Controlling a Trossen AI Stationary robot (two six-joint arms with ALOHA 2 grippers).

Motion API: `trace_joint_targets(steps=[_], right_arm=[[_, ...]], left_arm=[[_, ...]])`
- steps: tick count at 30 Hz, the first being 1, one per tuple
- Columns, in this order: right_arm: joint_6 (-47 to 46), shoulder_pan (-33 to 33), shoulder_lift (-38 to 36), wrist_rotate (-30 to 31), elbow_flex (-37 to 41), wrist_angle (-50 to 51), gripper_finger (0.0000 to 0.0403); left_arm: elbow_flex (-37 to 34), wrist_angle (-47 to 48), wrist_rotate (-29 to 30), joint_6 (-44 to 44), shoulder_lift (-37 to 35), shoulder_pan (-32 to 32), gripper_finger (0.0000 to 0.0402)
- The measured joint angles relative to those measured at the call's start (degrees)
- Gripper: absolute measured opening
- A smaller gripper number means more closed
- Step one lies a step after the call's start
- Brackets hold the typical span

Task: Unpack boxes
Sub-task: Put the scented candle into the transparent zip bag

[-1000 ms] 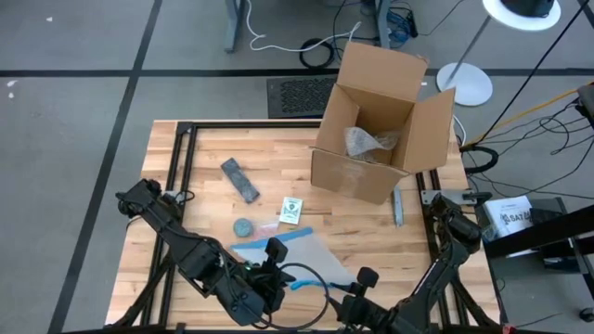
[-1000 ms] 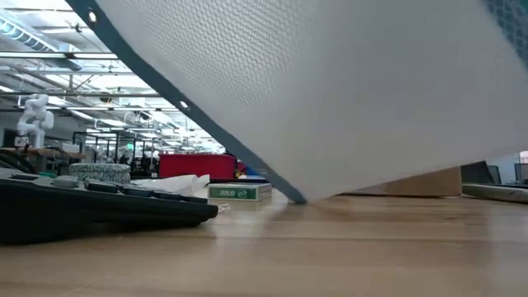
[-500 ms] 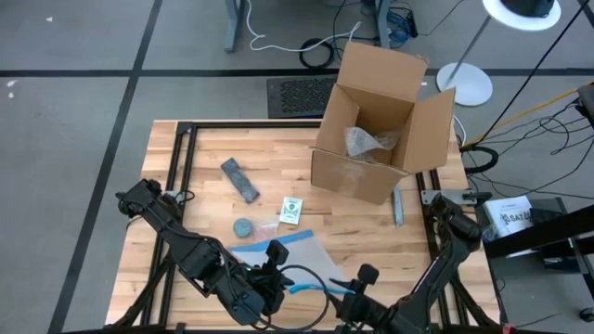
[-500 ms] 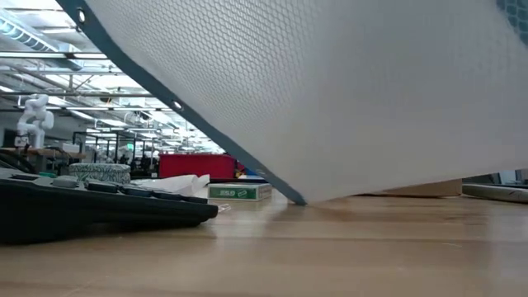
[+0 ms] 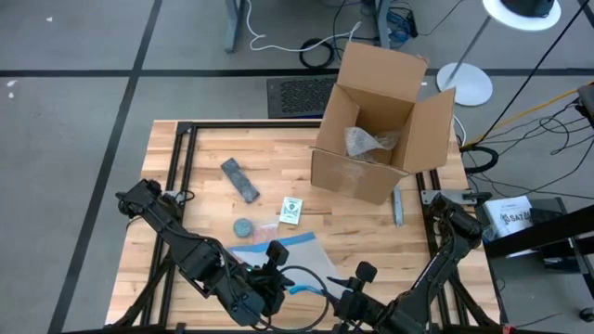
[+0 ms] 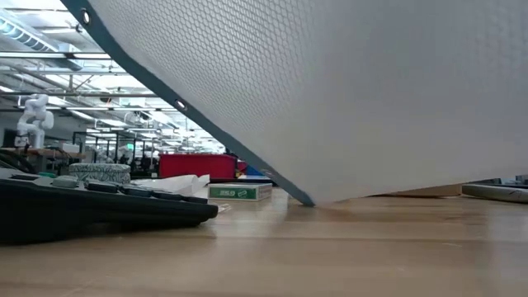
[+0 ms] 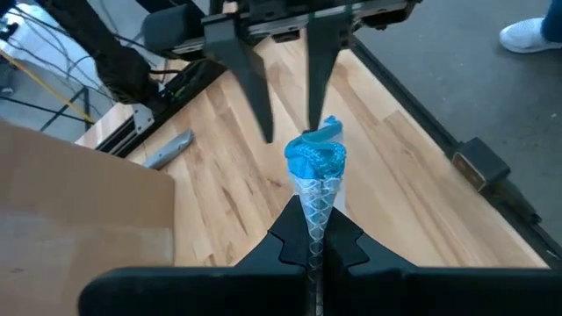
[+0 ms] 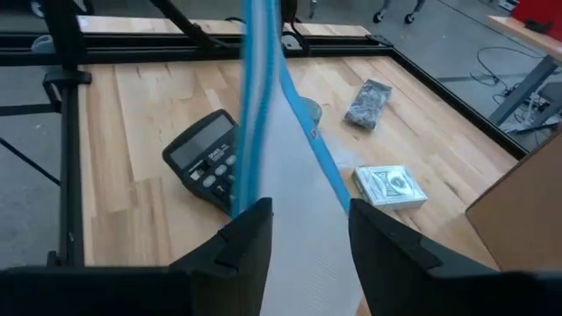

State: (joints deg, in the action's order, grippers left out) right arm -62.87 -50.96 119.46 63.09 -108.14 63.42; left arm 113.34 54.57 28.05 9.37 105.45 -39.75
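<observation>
Unpacking part done: brown cardboard carton (image 5: 376, 125) stands open, crinkled wrap inside; left pincer (image 7: 313, 230) clamps blue-edged clear pouch (image 5: 283, 251); right pincer (image 8: 309, 230) gapes around it.

No legible text; print on small green-white card box (image 5: 291, 211) too small to read.

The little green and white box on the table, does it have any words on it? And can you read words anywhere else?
Small green and white box: green print on its side, too blurred to read.
Same box from the right wrist view: a picture on top, no letters I can make out.
Calculator: key markings too small to read.
Cardboard box: no readable print.
White paper beside the table: dark print, too small.
</observation>
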Motion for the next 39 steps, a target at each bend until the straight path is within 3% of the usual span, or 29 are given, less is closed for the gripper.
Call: trace_joint_targets(steps=[21, 39], right_arm=[[2.54, -0.11, 0.02, -1.63, 0.00, -3.65, 0.0141], [3.72, 0.00, 0.09, -1.62, -0.01, -1.64, 0.0141]], left_arm=[[0.02, 0.63, 1.42, 0.02, 0.07, 0.68, 0.0000], [0.02, 0.61, -2.33, -0.11, 0.09, 0.61, 0.0000]])
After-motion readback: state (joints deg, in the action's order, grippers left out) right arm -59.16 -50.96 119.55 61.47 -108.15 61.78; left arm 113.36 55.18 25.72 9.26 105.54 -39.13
